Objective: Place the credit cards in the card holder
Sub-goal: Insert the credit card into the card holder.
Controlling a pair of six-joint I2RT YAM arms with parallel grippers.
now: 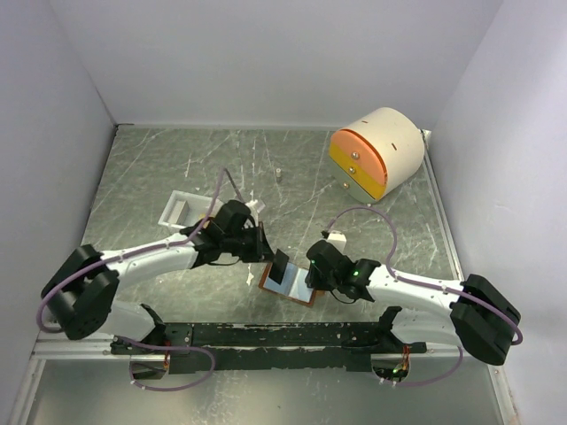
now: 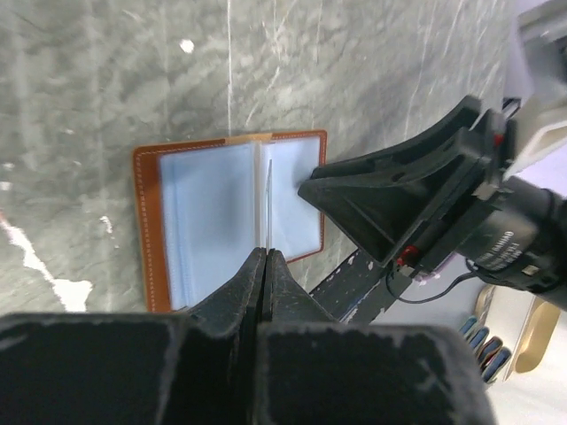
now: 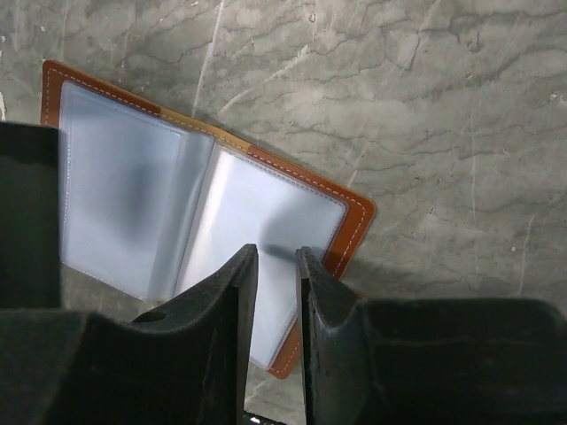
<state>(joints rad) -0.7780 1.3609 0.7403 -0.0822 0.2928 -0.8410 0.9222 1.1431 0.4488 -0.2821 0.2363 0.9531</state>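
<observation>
Card holder [image 1: 289, 287] lying open on desk [image 1: 159, 168], pale blue pockets facing up. Left hand [image 2: 266, 255] pinching dark credit card [image 2: 268, 199] edge-on just above it. Right hand [image 3: 276, 257] hovering over right pocket, jaws narrowly apart, gripping nothing visible.

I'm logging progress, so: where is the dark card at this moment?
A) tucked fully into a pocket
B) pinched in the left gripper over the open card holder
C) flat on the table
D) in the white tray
B: the left gripper is shut on the card, which is over the open card holder.
</observation>
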